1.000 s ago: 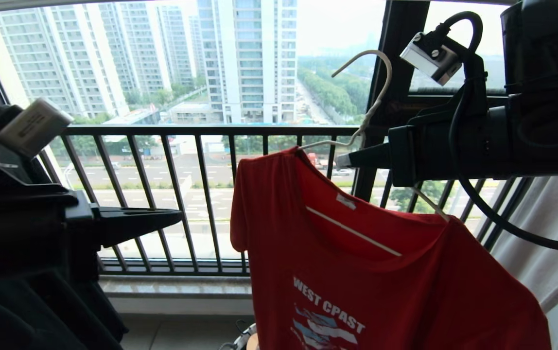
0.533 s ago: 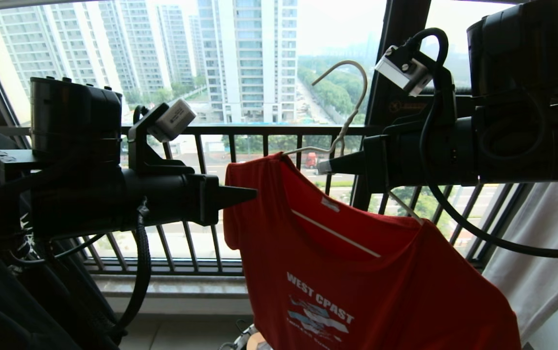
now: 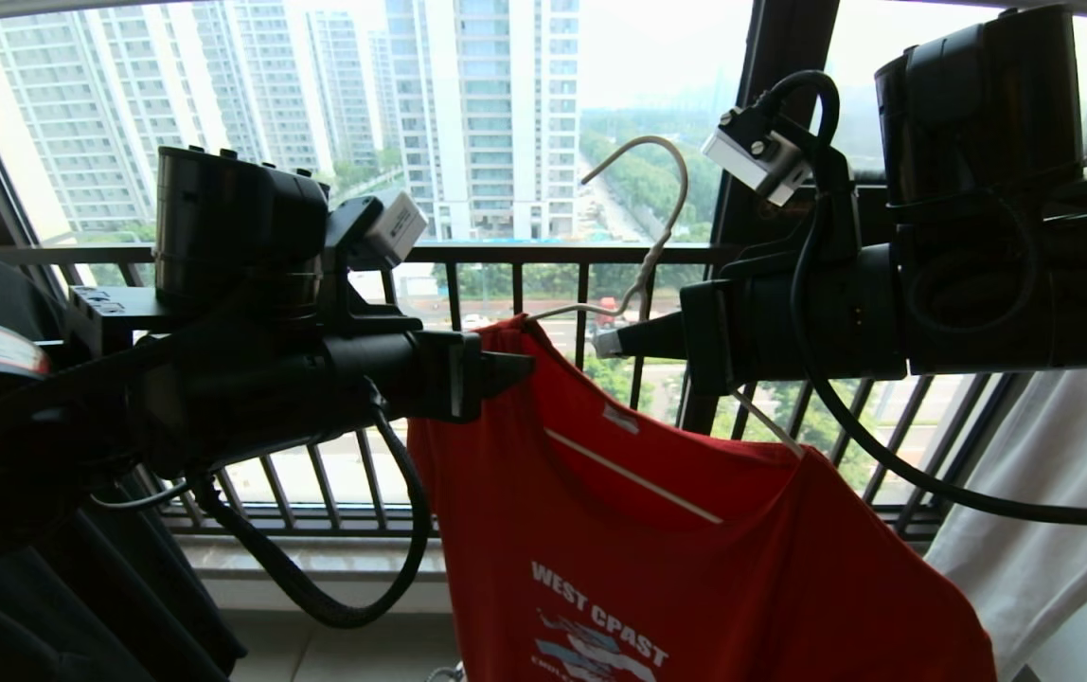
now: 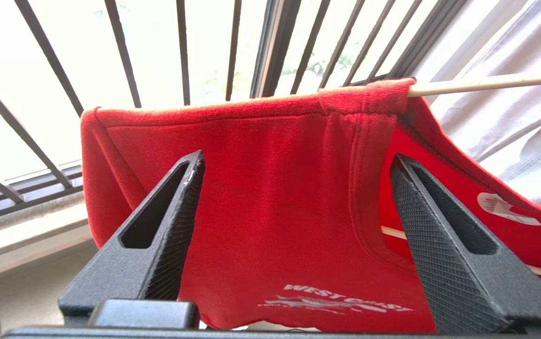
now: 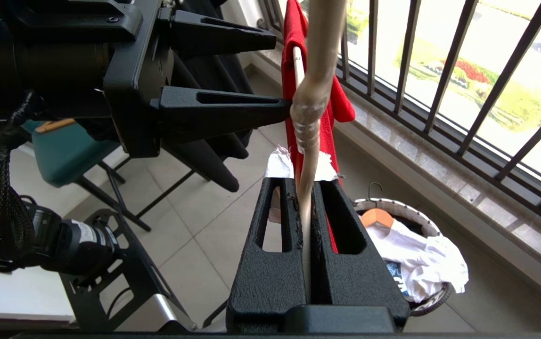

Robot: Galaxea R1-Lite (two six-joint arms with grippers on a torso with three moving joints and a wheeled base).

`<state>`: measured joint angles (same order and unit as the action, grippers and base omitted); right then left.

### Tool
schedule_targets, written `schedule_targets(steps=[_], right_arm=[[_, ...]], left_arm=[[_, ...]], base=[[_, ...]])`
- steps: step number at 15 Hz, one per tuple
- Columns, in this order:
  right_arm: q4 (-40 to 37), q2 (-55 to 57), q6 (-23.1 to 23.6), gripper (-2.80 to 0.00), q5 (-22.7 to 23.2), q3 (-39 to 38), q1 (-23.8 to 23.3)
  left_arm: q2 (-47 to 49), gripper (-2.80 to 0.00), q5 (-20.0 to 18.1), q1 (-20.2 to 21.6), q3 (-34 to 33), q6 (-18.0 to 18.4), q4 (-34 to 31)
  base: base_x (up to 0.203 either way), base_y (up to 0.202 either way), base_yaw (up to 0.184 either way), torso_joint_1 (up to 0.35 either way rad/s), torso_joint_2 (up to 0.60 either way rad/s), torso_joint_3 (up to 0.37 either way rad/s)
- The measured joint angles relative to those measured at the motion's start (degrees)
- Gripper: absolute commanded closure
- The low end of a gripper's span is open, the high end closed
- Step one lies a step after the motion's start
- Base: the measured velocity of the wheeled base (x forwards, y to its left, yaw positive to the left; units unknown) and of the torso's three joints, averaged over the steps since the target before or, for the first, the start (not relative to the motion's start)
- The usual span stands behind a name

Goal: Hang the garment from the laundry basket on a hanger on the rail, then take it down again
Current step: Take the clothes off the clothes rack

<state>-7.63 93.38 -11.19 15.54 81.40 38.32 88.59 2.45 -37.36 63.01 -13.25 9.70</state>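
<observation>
The garment (image 3: 695, 530), a red T-shirt with white lettering, hangs on the white wire hanger (image 3: 667, 189) in front of the window. My right gripper (image 3: 605, 343) comes in from the right and is shut on the hanger's neck (image 5: 306, 155) just below the hook. My left gripper (image 3: 520, 365) reaches in from the left to the shirt's shoulder. Its fingers (image 4: 176, 212) stand wide open, with the red shoulder cloth (image 4: 275, 212) right before them and nothing pinched. The laundry basket (image 5: 393, 203) stands on the floor below by the window wall. The rail is out of view.
The black window railing (image 3: 506, 254) runs close behind the shirt. A pale grey garment (image 3: 1055, 530) hangs at the right and dark clothes (image 3: 32, 606) at the left. The basket holds a white garment (image 5: 421, 263) and a wooden hanger (image 5: 376, 217). A teal chair (image 5: 63, 150) stands on the tiled floor.
My left gripper has swung in from the far left to the shirt's shoulder and gone from shut to open. My right gripper has carried hanger and shirt a little left and down.
</observation>
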Motion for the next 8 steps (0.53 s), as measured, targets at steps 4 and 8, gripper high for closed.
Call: schedule_targets(steps=[4,8], right_arm=[[-0.2,-0.4,0.0,0.0,0.0,0.0,0.4],[-0.3,-1.1,0.0,0.0,-0.1,-0.1,0.5]], left_arm=[[0.5,-2.8,1.9,-0.2,0.1,1.5,0.0],[1.9,-2.8,8.1,-0.1,0.0,4.5,0.1]], base=[[0.0,0.0,0.0,0.0,0.0,0.0],[0.0,0.0,0.0,0.0,0.0,0.0]])
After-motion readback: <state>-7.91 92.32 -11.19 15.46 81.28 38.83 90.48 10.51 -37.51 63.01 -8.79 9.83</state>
